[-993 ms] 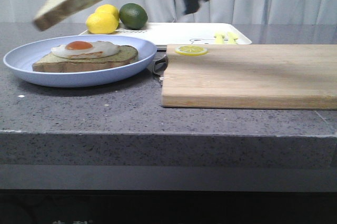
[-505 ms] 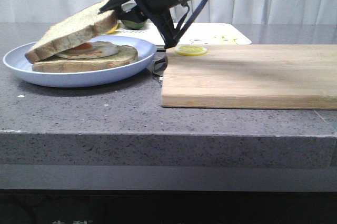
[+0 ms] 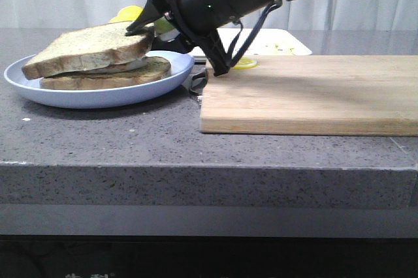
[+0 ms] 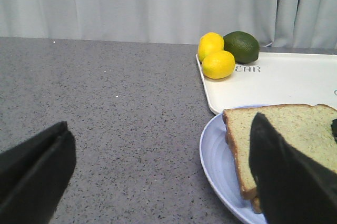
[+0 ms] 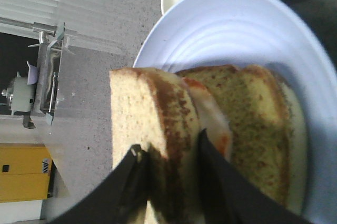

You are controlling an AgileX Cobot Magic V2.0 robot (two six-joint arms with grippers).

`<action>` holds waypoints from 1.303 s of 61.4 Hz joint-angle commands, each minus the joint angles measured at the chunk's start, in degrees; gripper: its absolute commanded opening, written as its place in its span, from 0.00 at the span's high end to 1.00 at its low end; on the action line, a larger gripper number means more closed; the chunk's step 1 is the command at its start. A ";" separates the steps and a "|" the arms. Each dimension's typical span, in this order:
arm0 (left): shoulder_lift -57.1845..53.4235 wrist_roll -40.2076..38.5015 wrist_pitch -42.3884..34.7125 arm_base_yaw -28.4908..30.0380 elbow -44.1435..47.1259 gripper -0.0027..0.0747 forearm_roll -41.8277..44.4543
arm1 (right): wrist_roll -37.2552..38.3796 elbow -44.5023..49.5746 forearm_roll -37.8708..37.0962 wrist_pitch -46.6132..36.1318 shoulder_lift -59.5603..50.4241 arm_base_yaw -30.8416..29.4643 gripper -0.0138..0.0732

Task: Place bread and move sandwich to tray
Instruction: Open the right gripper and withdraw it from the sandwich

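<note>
The bread [image 3: 85, 46] lies nearly flat on top of the sandwich [image 3: 111, 77], which rests on the light-blue plate [image 3: 98, 97]. My right gripper [image 3: 140, 27] is opening at the bread's near-right edge. In the right wrist view its fingers [image 5: 169, 142] straddle the bread [image 5: 152, 108], with the egg [image 5: 217, 124] and the base toast [image 5: 253, 119] beside it. My left gripper [image 4: 160, 129] is open and empty over bare counter left of the plate [image 4: 216, 155]; it is out of the front view. The white tray [image 4: 274, 82] stands behind the plate.
A wooden cutting board [image 3: 307, 92] lies right of the plate, a lemon slice [image 3: 245, 64] at its back edge. Two lemons [image 4: 218, 63] and a lime [image 4: 241, 47] sit at the tray's far left corner. A small metal object [image 3: 196, 82] lies between plate and board.
My right gripper has come down and leftward with the bread, from high above the plate to resting on the egg. The slice has levelled out.
</note>
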 commanded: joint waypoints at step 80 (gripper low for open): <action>2.12 -0.51 1.99 -0.47 -5.43 0.14 -6.73 | 38.55 23.23 -98.04 7.69 -54.24 -19.05 0.97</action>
